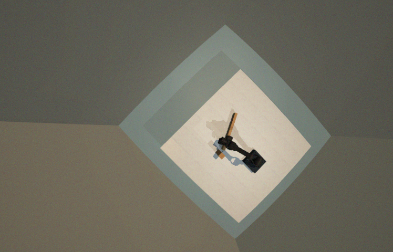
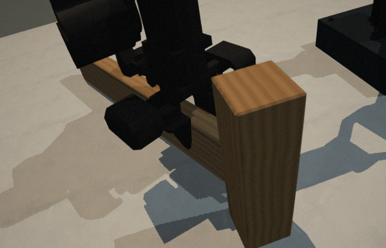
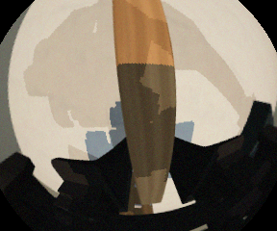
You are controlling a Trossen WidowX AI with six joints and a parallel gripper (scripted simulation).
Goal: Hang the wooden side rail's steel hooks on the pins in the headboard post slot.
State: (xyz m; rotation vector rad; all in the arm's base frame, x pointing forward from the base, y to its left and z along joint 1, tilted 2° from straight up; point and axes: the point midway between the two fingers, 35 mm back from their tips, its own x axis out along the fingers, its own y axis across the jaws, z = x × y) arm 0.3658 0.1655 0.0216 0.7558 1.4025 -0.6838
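Near the headboard post [image 1: 221, 155] [image 2: 264, 159], black claw [image 1: 225, 139] [image 2: 199, 122] [image 3: 145, 135], partly closed, fingers gripping the wooden rail [image 1: 232, 123] [image 2: 201, 147] [image 3: 145, 96] from both sides

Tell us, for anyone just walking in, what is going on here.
A robot arm has its gripper shut on a wooden rail, near the rail's end by an upright wooden post. The rail looks low, along the table, and reaches away from the post. The job is to hang it there, but the hooks and pins cannot be made out, so whether they have met is unclear.
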